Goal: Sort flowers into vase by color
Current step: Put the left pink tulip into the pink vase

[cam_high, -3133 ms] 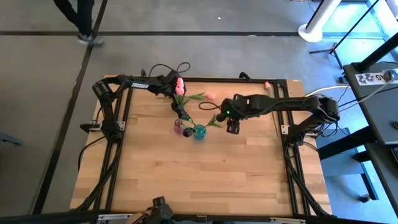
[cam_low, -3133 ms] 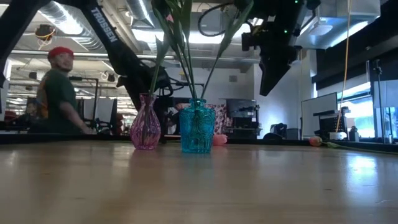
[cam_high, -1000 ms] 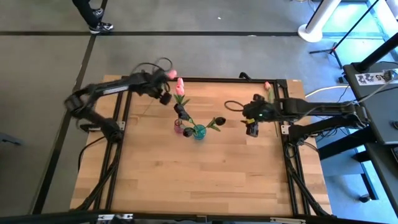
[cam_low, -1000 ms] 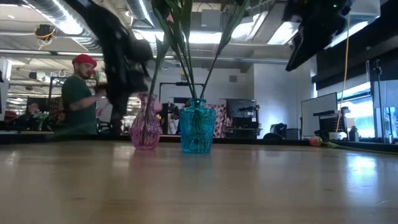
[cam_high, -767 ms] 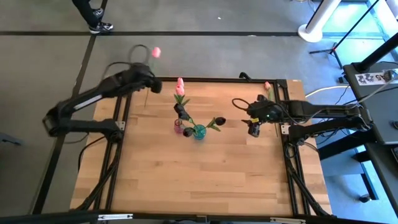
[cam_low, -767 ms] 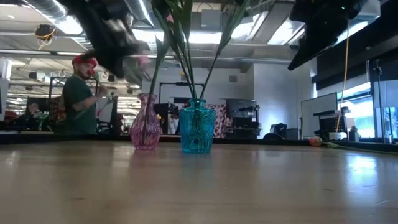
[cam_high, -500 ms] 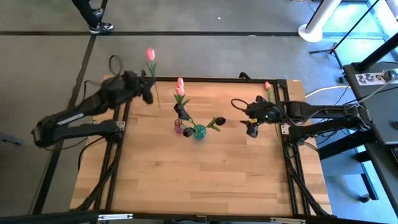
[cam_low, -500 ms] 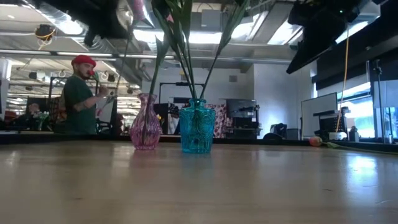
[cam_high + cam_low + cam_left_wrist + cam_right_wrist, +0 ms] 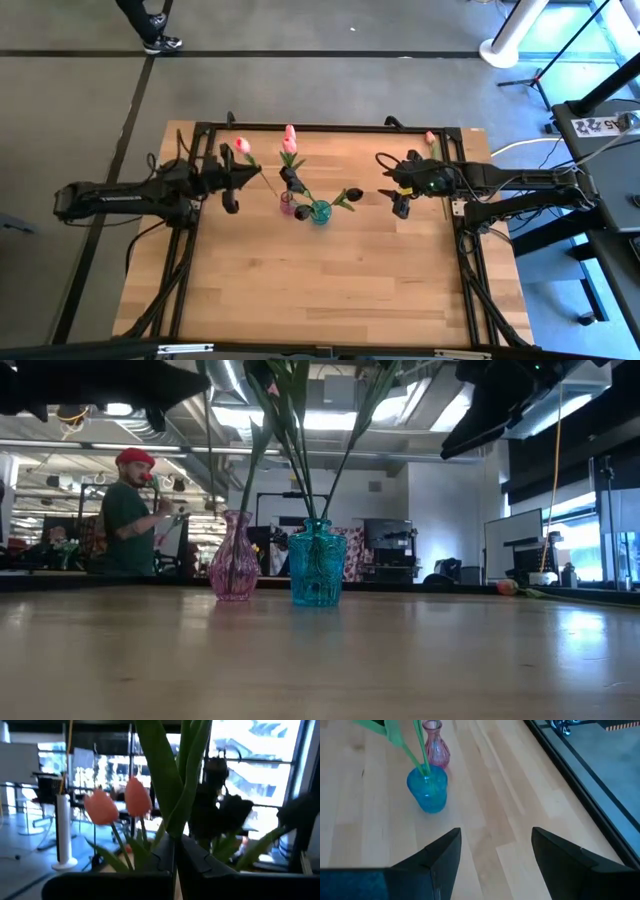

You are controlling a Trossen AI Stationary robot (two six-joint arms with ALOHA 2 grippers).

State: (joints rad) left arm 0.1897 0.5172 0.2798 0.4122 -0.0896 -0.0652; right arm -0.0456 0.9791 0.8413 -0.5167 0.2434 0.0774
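My left gripper (image 9: pixel 243 180) hangs left of the vases, shut on a pink tulip (image 9: pixel 241 146) that stands upright in the air. The pink vase (image 9: pixel 233 570) holds pink tulips (image 9: pixel 137 796) by their stems. The blue vase (image 9: pixel 427 787) holds dark tulips (image 9: pixel 352 193) the same way. My right gripper (image 9: pixel 495 850) stands open over the table right of the vases, with nothing between its fingers. Another pink tulip (image 9: pixel 430 137) lies at the table's far right edge. My left gripper pinches the tulip's stem and leaves (image 9: pixel 175 825) between its two fingers, which lie level and come from the table's left, across the stem. The tulip is lifted clear and upright. Its head is above the fingers and its thin lower stem (image 9: pixel 207 480) hangs below.
A person (image 9: pixel 125 515) stands beyond the table's far left. The black frame rail (image 9: pixel 330 127) runs along the far edge. Bare wood (image 9: pixel 320 290) fills the near half of the table.
My left gripper has drawn back from beside the vases toward the table's far left corner with the pink tulip, lifting it high. It has then come toward the near edge and now hangs left of the vases. The tulip stands upright.
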